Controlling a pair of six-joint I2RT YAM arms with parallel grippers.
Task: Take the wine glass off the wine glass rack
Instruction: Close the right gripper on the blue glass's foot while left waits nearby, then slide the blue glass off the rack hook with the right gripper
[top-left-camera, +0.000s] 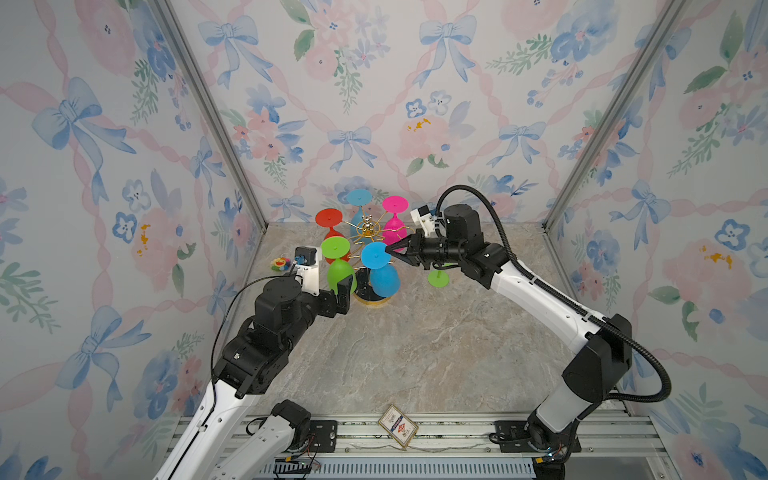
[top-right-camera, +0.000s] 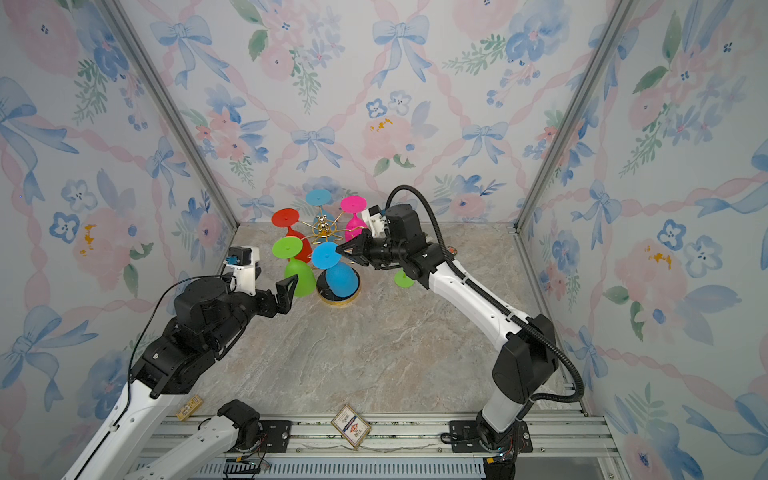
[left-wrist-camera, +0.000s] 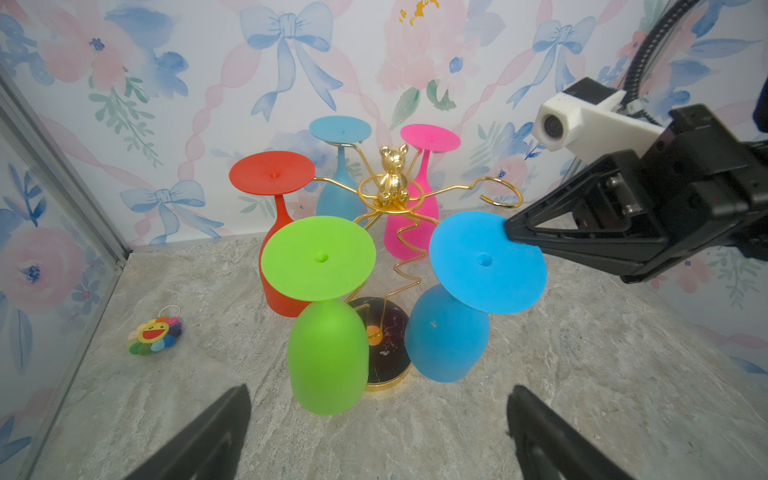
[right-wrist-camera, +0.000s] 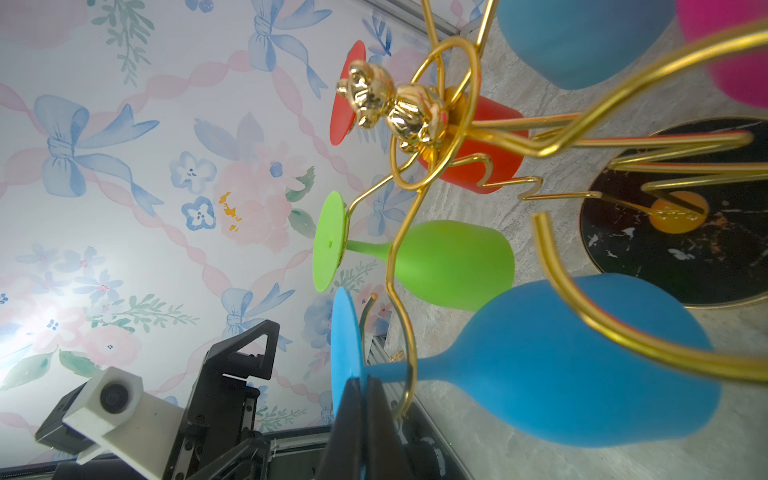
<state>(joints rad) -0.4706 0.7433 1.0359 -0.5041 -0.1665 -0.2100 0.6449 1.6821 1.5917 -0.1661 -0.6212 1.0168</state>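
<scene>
The surface (top-left-camera: 415, 353) is a grey-beige marbled slab, bare over most of its middle and near half. Three walls (top-left-camera: 374, 104) close it in, papered with blue bows, pink ribbons and flowers. Aluminium posts (top-left-camera: 208, 112) stand at the two far corners. A metal rail (top-left-camera: 457, 428) runs along the near edge and carries both arm bases, with a small printed card packet (top-left-camera: 397, 427) lying on it between them.

The wine glass rack (top-left-camera: 367, 229) stands near the far edge, left of the middle. Five glasses hang on it upside down (red, pale blue, pink, green and blue). The blue wine glass (left-wrist-camera: 486, 262) hangs on the side facing the near edge with its foot tilted. The right gripper (left-wrist-camera: 513, 235) is clamped on the rim of that foot. The left gripper (top-right-camera: 280, 297) hovers just beside the green glass (left-wrist-camera: 328, 353) with its jaws wide apart, holding nothing.

A rainbow sunflower toy (left-wrist-camera: 156, 334) lies by the left edge, close to the far left corner. Under the right arm a green glass foot (top-left-camera: 438, 278) rests on the surface; the rest of that glass is hidden.
</scene>
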